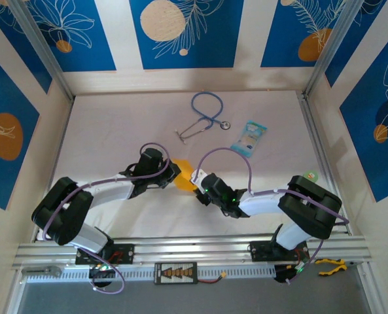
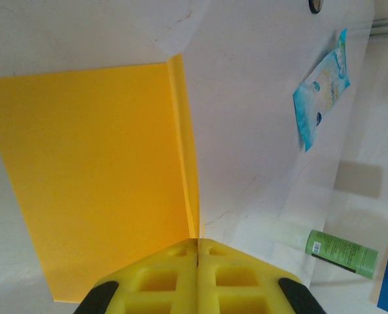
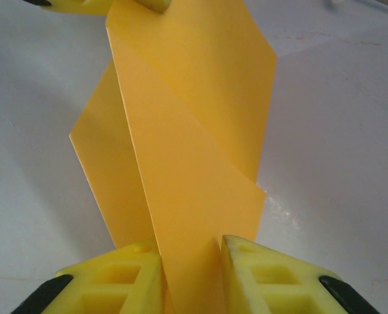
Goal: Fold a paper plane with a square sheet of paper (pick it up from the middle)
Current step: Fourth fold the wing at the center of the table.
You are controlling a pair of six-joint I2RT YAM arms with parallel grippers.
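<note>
The square sheet of paper (image 1: 186, 175), orange-yellow, hangs above the table between my two grippers. In the left wrist view the sheet (image 2: 95, 176) is creased, with a narrow flap standing up along the fold. My left gripper (image 2: 198, 242) is shut on that fold. In the right wrist view the sheet (image 3: 187, 131) twists upward in overlapping folded layers. My right gripper (image 3: 190, 252) has its jaws a little apart, with the paper's lower end running between them. In the top view the left gripper (image 1: 176, 174) and right gripper (image 1: 197, 191) stand close together at mid-table. A paper plane is out of view.
A blue stethoscope (image 1: 203, 118) lies at the back of the white table, with a light-blue printed packet (image 1: 249, 137) to its right. A green bottle (image 2: 341, 252) stands near the right rail. A yellow-handled tool (image 1: 330, 265) rests on the front frame.
</note>
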